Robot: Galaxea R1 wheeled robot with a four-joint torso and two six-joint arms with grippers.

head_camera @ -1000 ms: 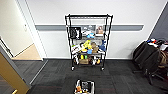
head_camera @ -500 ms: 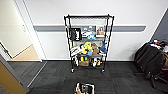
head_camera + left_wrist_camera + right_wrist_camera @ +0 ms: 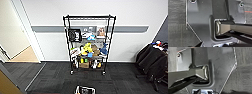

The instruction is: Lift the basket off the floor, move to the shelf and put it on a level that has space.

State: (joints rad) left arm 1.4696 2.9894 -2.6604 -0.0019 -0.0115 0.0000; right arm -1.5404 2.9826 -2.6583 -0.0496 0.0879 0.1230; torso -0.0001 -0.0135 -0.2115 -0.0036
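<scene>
The shelf (image 3: pixel 87 45), a tall black wire rack on small wheels, stands against the white wall straight ahead. Its middle and lower tiers are crowded with boxes, yellow and blue items and a black panel. The top level (image 3: pixel 88 17) looks bare. The basket (image 3: pixel 85 90) sits on the floor (image 3: pixel 55 80) in front of the shelf, at the near edge of the head view, cut off by it, with its pale lining showing. Dark striped carpet floor (image 3: pixel 176 33) lies beneath my left wrist, and the same floor (image 3: pixel 243 78) beneath my right wrist.
An open doorway with tan wooden flooring (image 3: pixel 23 56) is at the left, and a tan door edge (image 3: pixel 5 86) is near me. Dark bags and clothing (image 3: pixel 155 62) are piled at the right wall. A grey rail (image 3: pixel 45 28) runs along the wall.
The whole head view has shifted slightly: the shelf looks a little nearer and the basket has slid lower toward the near edge. Nothing in the scene itself has moved.
</scene>
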